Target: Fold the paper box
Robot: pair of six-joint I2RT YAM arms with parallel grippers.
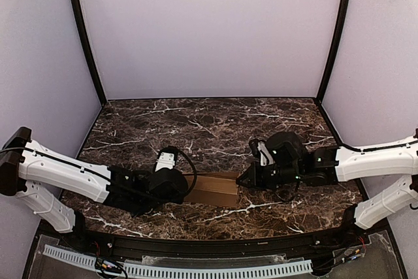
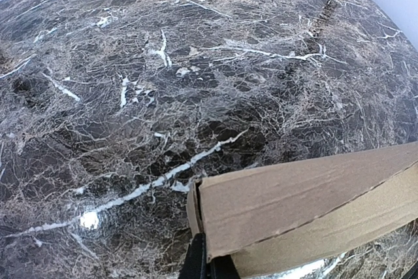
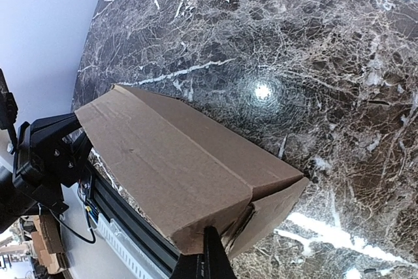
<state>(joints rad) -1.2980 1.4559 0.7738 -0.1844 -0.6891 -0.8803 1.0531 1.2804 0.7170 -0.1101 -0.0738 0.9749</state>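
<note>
The paper box (image 1: 212,189) is plain brown cardboard, folded into a long low shape on the marble table (image 1: 209,129) near the front edge. My left gripper (image 1: 187,184) is shut on its left end; in the left wrist view the black fingertips (image 2: 196,259) pinch the edge of the box (image 2: 294,200). My right gripper (image 1: 243,178) is shut on its right end; in the right wrist view the fingers (image 3: 212,253) clamp the corner of the box (image 3: 170,161), where a side flap sticks out.
Lilac walls enclose the table on three sides. A black rail and a white perforated strip (image 1: 176,269) run along the front edge. The left gripper body shows beyond the box in the right wrist view (image 3: 46,155).
</note>
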